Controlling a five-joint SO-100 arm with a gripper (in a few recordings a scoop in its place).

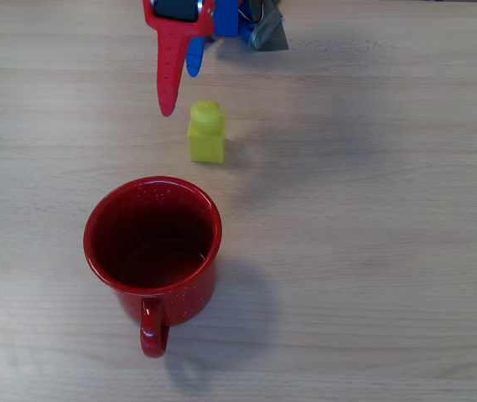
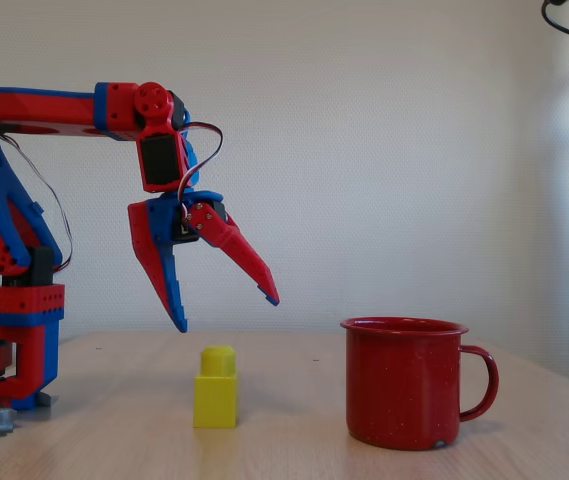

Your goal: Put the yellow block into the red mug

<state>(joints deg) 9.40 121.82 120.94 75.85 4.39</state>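
Nearest in the overhead view stands the glossy red speckled enamel mug (image 1: 152, 251), upright on the pale wood-grain bench (image 1: 372, 234), its loop handle pointing toward the bottom edge of that picture and its dark interior holding nothing that can be seen. In the fixed view the same mug (image 2: 404, 383) sits with the handle turned to the right.

Just beyond the mug's rim, apart from it, the small bright yellow plastic brick (image 1: 207, 132) rests upright on the bench, its single round stud on top (the fixed view puts it (image 2: 216, 388) to the left of the mug, with a clear strip of bench between them).

Farther from the mug again, the red-and-blue end effector (image 2: 227, 310) hangs in the air above the brick and clear of it, spread wide and gripping nothing. In the overhead view its long red finger (image 1: 168, 71) ends just beside the brick's stud, on the left.
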